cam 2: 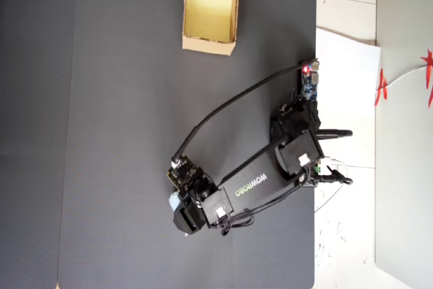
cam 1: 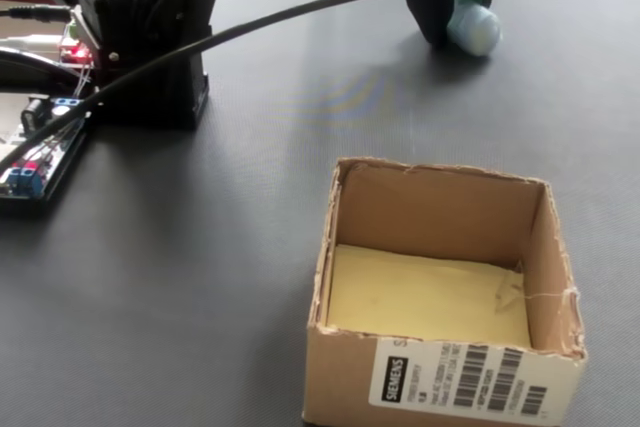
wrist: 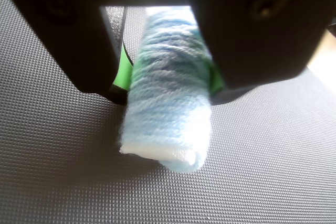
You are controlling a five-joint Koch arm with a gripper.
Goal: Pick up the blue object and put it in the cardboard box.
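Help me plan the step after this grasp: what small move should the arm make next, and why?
Probably a short straight lift. In the wrist view the gripper has its jaws on either side of the blue bundle, whose free end seems to rest on the black mat. The cardboard box stands far off and empty, so clearance should come first.

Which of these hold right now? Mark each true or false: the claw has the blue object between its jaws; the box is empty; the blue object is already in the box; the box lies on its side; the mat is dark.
1. The claw has the blue object between its jaws. True.
2. The box is empty. True: only its yellowish floor shows in the fixed view.
3. The blue object is already in the box. False: it is at the claw, well away from the box across the mat.
4. The box lies on its side. False: it stands upright, open at the top.
5. The mat is dark. True.
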